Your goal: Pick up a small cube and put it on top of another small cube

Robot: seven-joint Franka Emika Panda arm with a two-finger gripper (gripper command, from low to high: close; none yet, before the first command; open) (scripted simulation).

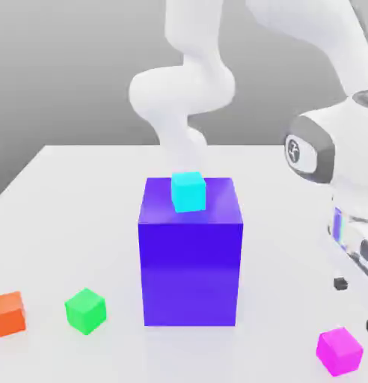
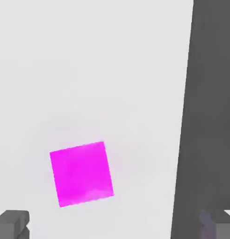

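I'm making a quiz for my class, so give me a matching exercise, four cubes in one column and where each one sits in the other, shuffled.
Cubes:
1. cyan cube
2. orange cube
3. green cube
4. pink cube

Places, in the exterior view:
A. on the table, just left of the blue block
B. on the table at the far right, below the fingers
C. on top of the blue block
D. on the table at the far left edge

Pairs: 1-C, 2-D, 3-A, 4-B

The white table (image 1: 82,187) is seen obliquely from above in the exterior view, at moderate range. The hand view is aimed straight down, close over the table edge. The small glossy magenta-pink cube (image 1: 339,351) (image 2: 81,173) is shared by both.
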